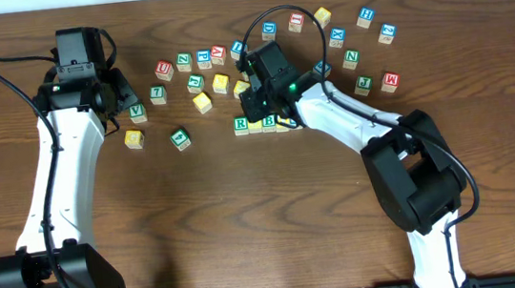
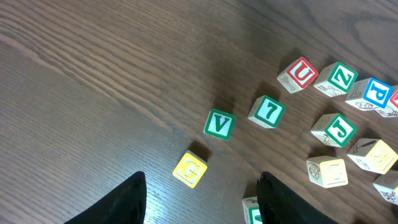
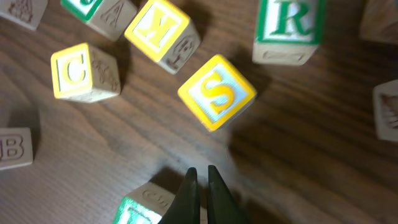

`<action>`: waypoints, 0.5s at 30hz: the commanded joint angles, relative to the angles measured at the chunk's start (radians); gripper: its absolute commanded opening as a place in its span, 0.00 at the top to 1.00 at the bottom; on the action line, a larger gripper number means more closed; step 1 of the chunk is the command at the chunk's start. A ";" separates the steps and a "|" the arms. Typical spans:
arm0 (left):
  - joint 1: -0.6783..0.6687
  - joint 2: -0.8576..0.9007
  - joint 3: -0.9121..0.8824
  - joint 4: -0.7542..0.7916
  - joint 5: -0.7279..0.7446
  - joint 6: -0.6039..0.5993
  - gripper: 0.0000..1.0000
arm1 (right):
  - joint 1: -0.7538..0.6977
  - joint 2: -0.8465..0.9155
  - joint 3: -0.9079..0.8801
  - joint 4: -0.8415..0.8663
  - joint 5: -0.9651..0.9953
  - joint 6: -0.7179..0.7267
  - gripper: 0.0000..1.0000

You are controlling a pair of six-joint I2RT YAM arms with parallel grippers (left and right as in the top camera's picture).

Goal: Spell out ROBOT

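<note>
A short row of cubes lies mid-table: a green-framed R (image 1: 241, 125), a yellowish cube (image 1: 256, 125), a green-framed B (image 1: 270, 122) and another cube (image 1: 284, 122). My right gripper (image 1: 259, 108) (image 3: 200, 180) hovers just behind this row, shut with nothing between its fingers. A green-framed cube (image 3: 140, 208) sits right beside its left finger. Ahead of it lie yellow S (image 3: 216, 92), K (image 3: 158, 28) and C (image 3: 78, 71) cubes. My left gripper (image 1: 123, 93) (image 2: 202, 193) is open over bare wood near a yellow G cube (image 2: 189, 169).
Loose cubes are scattered across the far half of the table (image 1: 487, 139): green V (image 2: 219, 124), green 7 (image 2: 267, 112), red U (image 2: 297, 74), green Z (image 2: 336, 79), and several blue ones at the back right (image 1: 367, 15). Another green R cube (image 3: 289, 25) lies farther off.
</note>
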 commanded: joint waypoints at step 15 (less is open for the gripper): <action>0.003 0.002 0.006 -0.008 -0.002 -0.013 0.43 | 0.028 0.021 0.010 -0.029 0.039 0.028 0.99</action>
